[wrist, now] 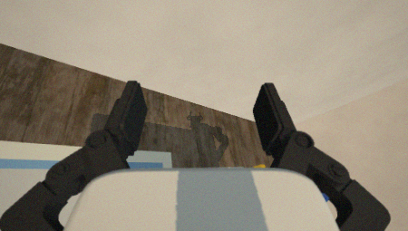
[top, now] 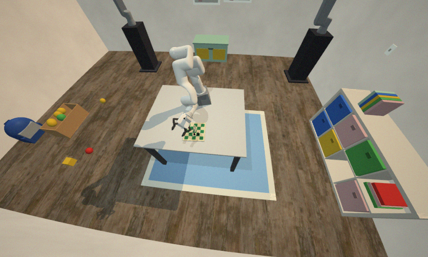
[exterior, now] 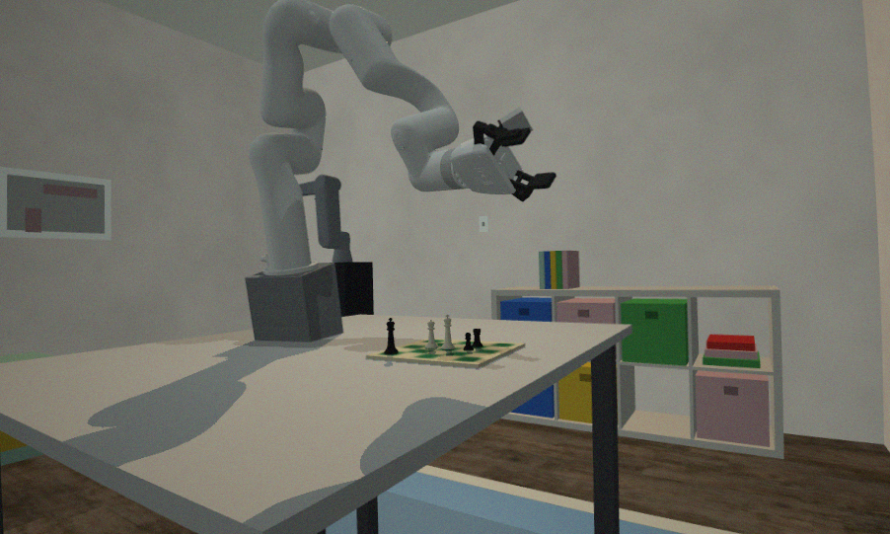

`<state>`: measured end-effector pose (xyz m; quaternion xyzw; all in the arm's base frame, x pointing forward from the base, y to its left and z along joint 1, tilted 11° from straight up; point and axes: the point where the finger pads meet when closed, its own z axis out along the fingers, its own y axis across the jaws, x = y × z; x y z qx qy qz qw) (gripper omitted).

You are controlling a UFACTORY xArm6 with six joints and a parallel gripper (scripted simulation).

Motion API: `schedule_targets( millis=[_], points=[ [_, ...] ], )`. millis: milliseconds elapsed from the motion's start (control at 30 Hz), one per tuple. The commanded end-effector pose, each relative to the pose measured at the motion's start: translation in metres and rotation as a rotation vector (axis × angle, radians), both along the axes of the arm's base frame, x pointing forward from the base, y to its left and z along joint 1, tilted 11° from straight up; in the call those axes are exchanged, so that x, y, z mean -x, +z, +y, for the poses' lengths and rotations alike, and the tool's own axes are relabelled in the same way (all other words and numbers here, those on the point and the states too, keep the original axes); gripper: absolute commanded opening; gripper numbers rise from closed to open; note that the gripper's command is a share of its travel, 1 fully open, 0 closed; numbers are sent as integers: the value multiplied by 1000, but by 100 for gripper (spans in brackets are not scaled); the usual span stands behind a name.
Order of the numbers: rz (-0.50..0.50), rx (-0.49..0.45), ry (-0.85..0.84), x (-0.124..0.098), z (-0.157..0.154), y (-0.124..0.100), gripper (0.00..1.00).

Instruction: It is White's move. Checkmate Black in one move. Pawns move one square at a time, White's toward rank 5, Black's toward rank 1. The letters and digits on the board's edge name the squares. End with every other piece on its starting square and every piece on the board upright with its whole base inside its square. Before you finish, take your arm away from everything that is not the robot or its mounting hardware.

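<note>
Hovering high above the white table, the gripper points outward with its fingers spread fully wide, gripping nothing. The small green-and-cream chessboard lies on the table near its edge, carrying a black king, two white pieces and two short black pieces, all upright.
</note>
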<state>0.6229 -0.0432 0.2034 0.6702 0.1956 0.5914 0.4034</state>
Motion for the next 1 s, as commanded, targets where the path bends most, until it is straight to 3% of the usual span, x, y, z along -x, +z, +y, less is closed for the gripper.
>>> schedule_targets(
  millis=[0,667,967],
  points=[
    [-4,0,0,-1,0,2,100],
    [-8,1,4,-2,0,3,100],
    [-113,17,94,-35,-1,26,100]
  ],
)
